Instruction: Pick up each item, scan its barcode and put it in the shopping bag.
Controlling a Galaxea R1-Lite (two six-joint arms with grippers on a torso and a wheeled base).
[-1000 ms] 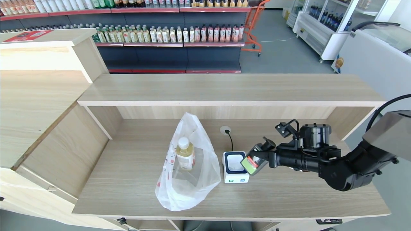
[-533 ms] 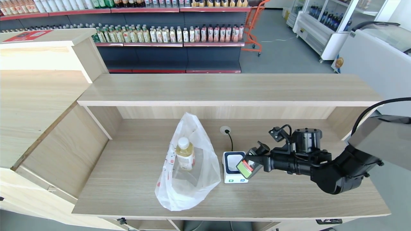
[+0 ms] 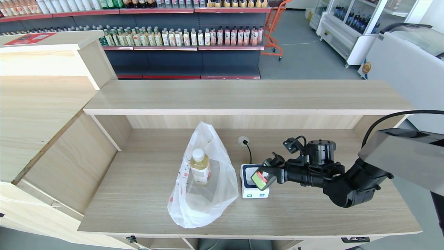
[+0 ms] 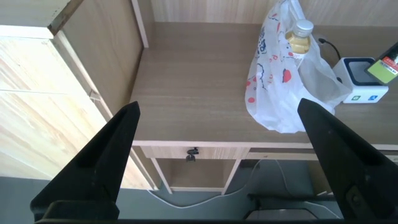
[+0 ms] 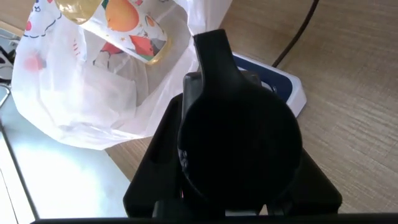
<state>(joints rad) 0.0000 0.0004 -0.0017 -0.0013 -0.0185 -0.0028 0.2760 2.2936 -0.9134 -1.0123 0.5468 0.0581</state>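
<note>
Entry: green packet (image 3: 260,180), scan stage
Right claw (image 3: 267,174) clamped on it, tilted toward scanner (image 3: 250,191) directly beneath, likely presenting barcode; shopping bag (image 3: 208,203) just beyond claw tip

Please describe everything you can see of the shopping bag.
The shopping bag is thin white plastic, partly see-through, with red and orange prints on one side. It stands crumpled on the wooden counter, rising to a peak. A bottle with a white cap and yellowish drink stands upright inside. The barcode scanner sits close by, on the robot's right of it; whether they touch, I cannot tell.
</note>
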